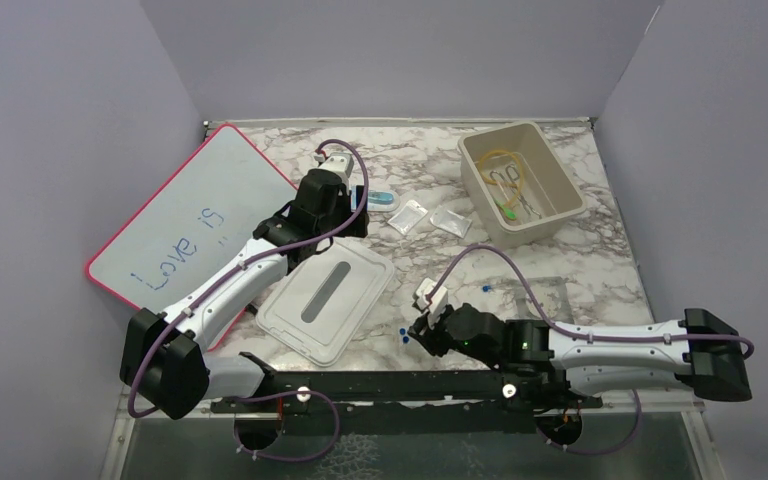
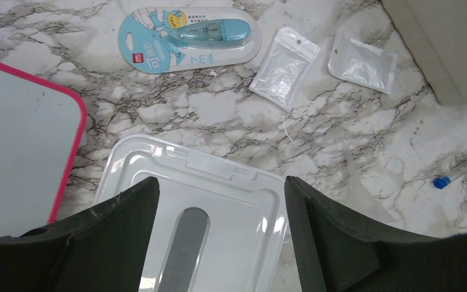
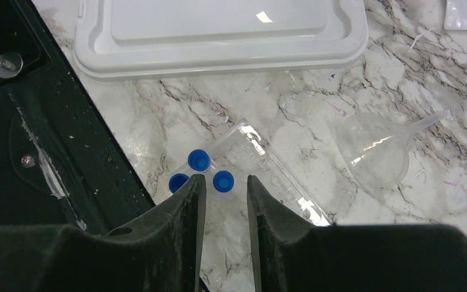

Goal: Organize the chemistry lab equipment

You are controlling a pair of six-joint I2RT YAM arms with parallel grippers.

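On the grey-veined marble tabletop (image 2: 219, 115), near edge: three small tubes with round blue caps (image 3: 198, 160) stand upright in a clear moulded plastic holder (image 3: 273, 176), and a thin-walled transparent funnel (image 3: 374, 152) rests on its side just beside them, spout pointing away. The right gripper (image 3: 226, 198) hangs directly over the caps, its matte black fingers parted by a narrow gap with nothing between them. The left gripper (image 2: 219, 188) is spread wide and empty above a glossy white rectangular lid (image 2: 237, 182), which has rounded corners and a grey oval slot label. Beyond the lid lie a teal correction-tape dispenser in an oval blister card (image 2: 188, 36) and two crinkled clear zip bags (image 2: 283, 67), flat on the marble. One loose blue-capped vial (image 2: 441, 182) lies apart, to the right. At the far right stands a cream rectangular bin (image 1: 545, 232); inside it are coiled amber rubber tubing (image 1: 505, 165), metal forceps (image 1: 525, 195) and a thin green stick (image 1: 510, 210). A pink-rimmed whiteboard (image 1: 190, 220), marked "Love is" in blue, leans at the left
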